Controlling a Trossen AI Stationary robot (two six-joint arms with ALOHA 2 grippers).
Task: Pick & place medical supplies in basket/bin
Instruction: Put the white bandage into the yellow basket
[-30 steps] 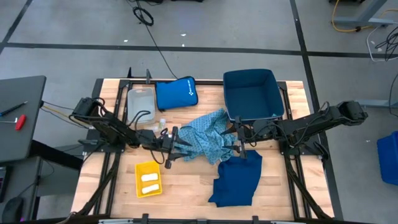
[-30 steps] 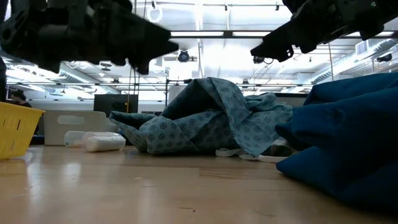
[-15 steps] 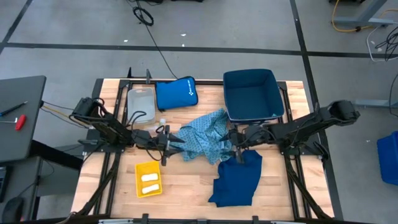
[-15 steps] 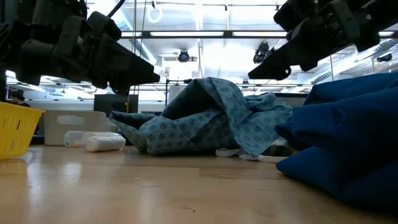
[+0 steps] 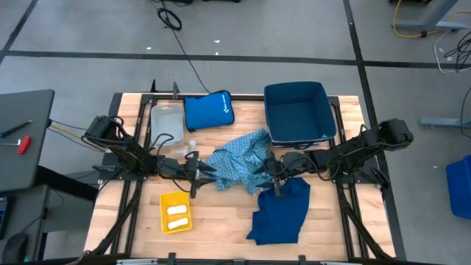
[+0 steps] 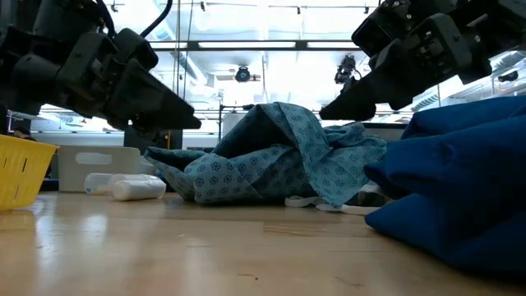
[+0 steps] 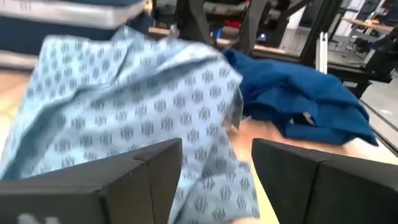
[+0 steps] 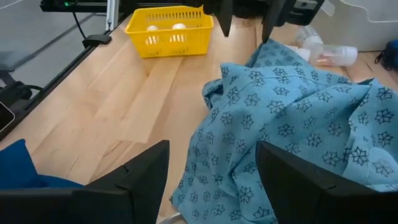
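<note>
Wooden tabletop (image 5: 221,221) | patterned garment (image 5: 239,165) lies between my claws | left claw (image 5: 197,168) and right claw (image 5: 271,168) both about half open, empty, flanking it, probably for a two-sided pickup.

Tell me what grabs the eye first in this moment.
The crumpled light-blue patterned garment at the table's centre, with the left gripper and right gripper open at its opposite sides. Just in front of it lies the navy garment, and a yellow basket holding two white rolls sits near the front left.
</note>
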